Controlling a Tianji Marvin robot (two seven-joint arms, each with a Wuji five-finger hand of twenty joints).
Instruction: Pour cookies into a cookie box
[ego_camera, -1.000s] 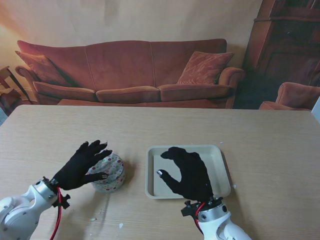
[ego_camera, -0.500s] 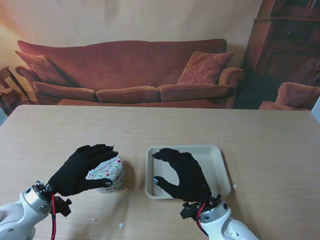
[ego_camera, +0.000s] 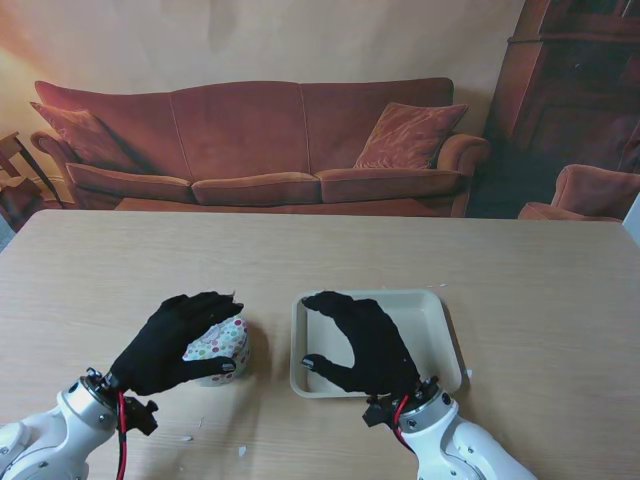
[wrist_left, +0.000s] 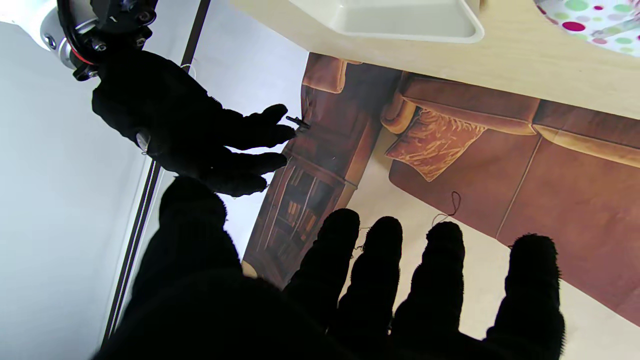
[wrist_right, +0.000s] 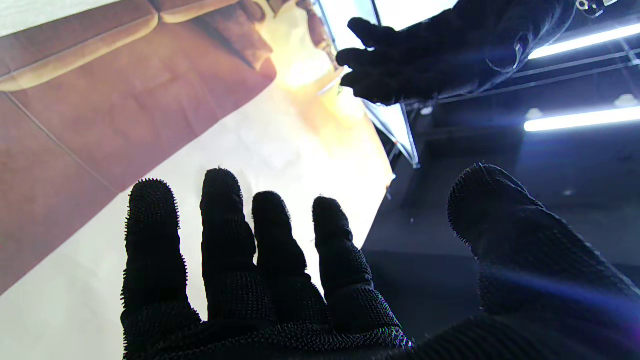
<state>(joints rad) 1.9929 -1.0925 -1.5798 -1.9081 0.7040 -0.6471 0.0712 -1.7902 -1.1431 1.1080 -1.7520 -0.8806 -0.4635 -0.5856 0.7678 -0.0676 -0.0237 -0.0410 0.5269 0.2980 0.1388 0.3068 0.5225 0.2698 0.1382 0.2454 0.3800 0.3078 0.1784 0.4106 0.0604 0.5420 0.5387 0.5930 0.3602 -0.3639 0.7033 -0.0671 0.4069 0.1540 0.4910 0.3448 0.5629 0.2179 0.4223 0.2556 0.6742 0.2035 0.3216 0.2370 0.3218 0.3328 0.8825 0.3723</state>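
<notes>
A white paper cup (ego_camera: 218, 347) with coloured dots stands on the table to the left of a shallow cream tray (ego_camera: 446, 330). My left hand (ego_camera: 172, 342) arches over the cup from its left side, fingers spread above its top and thumb on its near side. In the left wrist view the cup (wrist_left: 595, 15) lies clear of the spread fingers (wrist_left: 380, 270), so nothing is held. My right hand (ego_camera: 365, 342) hovers open over the tray's left half, thumb near its near left corner. Whatever is in the cup is hidden.
The wooden table (ego_camera: 520, 270) stretches wide to the right and far side. A few pale crumbs (ego_camera: 240, 452) lie near the front edge between my arms. Beyond the table stand a red sofa (ego_camera: 250, 140) and a dark cabinet (ego_camera: 575, 90).
My left hand has slid right and risen over the cup, covering more of it. My right hand has shifted a little left over the tray.
</notes>
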